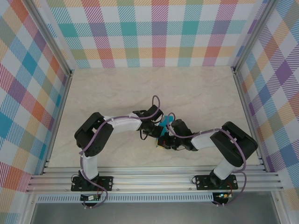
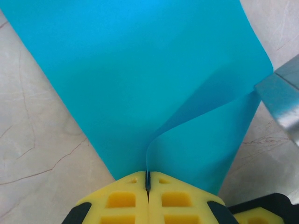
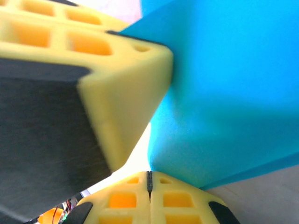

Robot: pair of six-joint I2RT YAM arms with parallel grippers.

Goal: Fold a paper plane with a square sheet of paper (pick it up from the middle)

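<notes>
The left claw (image 2: 147, 183) is clenching a curling edge of the square sheet of paper (image 2: 140, 70) over the counter (image 2: 37, 154). The right claw (image 3: 149, 181) is pinching the same sheet close by.

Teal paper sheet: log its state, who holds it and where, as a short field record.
object: teal paper sheet
shape: bent, a flap curling away from the flatter part; not yet a plane
left gripper: shut, pinching the sheet's edge
right gripper: shut, pinching the sheet
location: between the two grippers, over the near middle of the table
surface: pale marbled tabletop
</notes>
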